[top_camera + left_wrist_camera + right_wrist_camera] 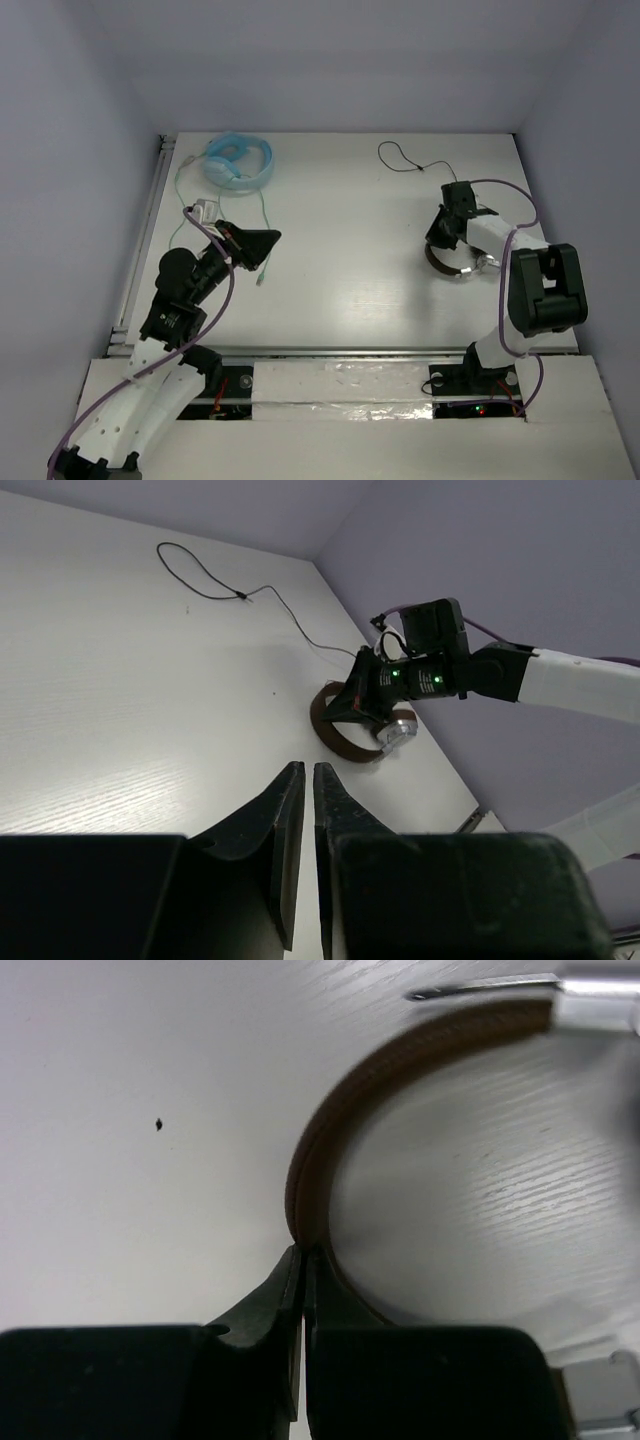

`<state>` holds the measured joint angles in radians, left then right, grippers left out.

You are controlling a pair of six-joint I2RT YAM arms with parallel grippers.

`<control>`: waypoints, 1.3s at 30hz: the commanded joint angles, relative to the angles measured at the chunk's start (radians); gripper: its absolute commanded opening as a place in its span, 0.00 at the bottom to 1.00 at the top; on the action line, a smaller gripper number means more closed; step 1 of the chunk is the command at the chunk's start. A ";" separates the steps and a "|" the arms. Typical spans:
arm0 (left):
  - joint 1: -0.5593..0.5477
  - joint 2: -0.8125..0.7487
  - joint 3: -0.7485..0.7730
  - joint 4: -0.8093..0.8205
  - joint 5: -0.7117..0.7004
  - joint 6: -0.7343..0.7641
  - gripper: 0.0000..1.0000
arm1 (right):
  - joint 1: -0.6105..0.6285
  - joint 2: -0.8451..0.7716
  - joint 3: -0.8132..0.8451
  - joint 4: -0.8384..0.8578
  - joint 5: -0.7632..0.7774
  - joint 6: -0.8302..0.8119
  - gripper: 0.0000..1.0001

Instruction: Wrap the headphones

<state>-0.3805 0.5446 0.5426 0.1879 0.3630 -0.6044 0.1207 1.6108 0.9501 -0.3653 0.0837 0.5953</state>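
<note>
1. The headphones (445, 266) lie on the white table (340, 260), at the right of the top view, just below the right claw (442, 243).
2. The right claw is clenched tight. Its tips touch the outer edge of the brown headband (380, 1072). I cannot tell if they pinch a bit of the band or just press on it.
3. I think it is there to hold the headphones in place, so the cable can be wound round them.
4. The thin black cable (400, 168) lies loose in a curl above the headphones, at the upper right. None of it is wrapped yet.
5. The left claw (272, 237) hangs at the left, well apart from the headphones. It is almost clenched, with only a thin slit, and it holds nothing.
6. A blue headset (240, 162) sits at the upper left. It is not part of the job.
7. Only the right wrist view shows the tips meeting the band up close.
8. Only the left wrist view shows, from the side, the cable running back from the headphones to its curl.
</note>
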 commanded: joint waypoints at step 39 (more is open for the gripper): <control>-0.483 0.989 0.422 -0.131 -0.779 0.026 0.42 | 0.356 -0.985 -0.246 0.276 -0.053 0.075 0.00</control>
<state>-0.8577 1.4750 0.8650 0.0383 -0.3519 -0.5991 0.4789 0.6380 0.7425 -0.0444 0.0017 0.6949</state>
